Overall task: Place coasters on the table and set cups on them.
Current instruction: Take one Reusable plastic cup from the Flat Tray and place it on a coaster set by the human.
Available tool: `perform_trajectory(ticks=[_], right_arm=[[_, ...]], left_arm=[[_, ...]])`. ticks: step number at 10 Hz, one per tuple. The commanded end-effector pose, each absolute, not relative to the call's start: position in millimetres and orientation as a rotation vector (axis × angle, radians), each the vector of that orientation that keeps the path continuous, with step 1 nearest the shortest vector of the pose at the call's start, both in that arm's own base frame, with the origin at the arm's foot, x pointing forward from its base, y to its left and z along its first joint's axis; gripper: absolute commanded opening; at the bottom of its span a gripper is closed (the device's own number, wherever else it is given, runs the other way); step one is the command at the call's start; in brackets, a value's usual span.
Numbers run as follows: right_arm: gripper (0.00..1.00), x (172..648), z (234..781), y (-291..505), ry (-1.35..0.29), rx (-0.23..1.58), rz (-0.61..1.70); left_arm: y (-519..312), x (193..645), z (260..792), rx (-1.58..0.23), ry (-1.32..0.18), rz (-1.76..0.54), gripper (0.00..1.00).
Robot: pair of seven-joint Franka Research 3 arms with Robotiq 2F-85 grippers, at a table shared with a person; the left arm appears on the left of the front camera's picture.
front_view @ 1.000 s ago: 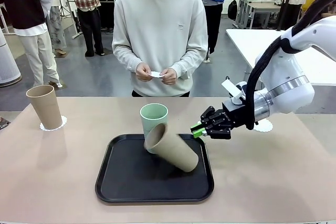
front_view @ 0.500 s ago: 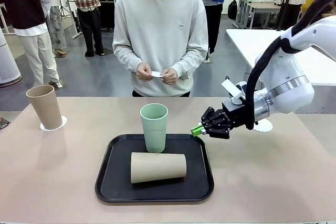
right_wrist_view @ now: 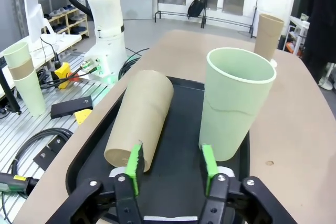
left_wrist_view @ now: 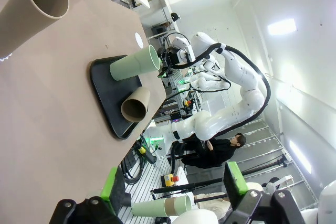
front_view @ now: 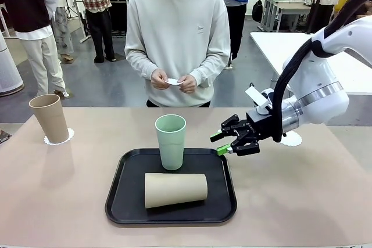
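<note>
On the beige table (front_view: pixel 58 190) a tan cup (front_view: pixel 50 118) stands on a lacy white coaster (front_view: pixel 59 137) at the far left. On the black tray (front_view: pixel 122 201) a mint green cup (front_view: pixel 170 141) stands upright, and a second tan cup (front_view: pixel 175 189) lies on its side in front of it. My right gripper (front_view: pixel 222 142) hovers open over the tray's far right corner, holding nothing. Its wrist view has the lying cup (right_wrist_view: pixel 142 119) and mint cup (right_wrist_view: pixel 236 106) just beyond the open fingers (right_wrist_view: pixel 135 163). My left gripper (left_wrist_view: pixel 172 182) is open and empty, well back from the tray (left_wrist_view: pixel 105 98).
Another coaster (front_view: pixel 292 139) lies on the table behind my right arm. A person stands at the far side holding a small white piece (front_view: pixel 172 82) in both hands. A white table (front_view: pixel 279 45) stands at the back right.
The tan cup on the tray has tipped from leaning on the mint cup to lying flat on its side. My right gripper has opened from shut and barely moved.
</note>
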State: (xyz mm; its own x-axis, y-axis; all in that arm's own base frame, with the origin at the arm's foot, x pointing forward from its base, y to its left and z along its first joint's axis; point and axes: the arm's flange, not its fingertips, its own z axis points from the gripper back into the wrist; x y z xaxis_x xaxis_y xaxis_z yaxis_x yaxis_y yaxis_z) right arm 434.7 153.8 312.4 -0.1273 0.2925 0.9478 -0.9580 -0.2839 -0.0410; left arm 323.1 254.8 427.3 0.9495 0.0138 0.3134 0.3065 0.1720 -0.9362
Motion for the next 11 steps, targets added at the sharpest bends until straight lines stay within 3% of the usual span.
perform_trajectory(ticks=[1, 2, 5, 11], right_arm=[[0.81, 423, 328, 152, -0.849, 1.113, 1.617], [1.00, 420, 333, 150, -0.837, 1.105, 1.619], [1.00, 402, 361, 141, -0.724, 1.008, 1.616], [1.00, 349, 474, 154, -0.380, 0.573, 1.422]], left_arm=[[256, 322, 429, -1.395, -0.279, -0.213, 1.00], [256, 322, 429, -1.395, -0.279, -0.213, 1.00], [256, 322, 429, -1.395, -0.279, -0.213, 1.00], [256, 322, 429, -1.395, -0.279, -0.213, 1.00]])
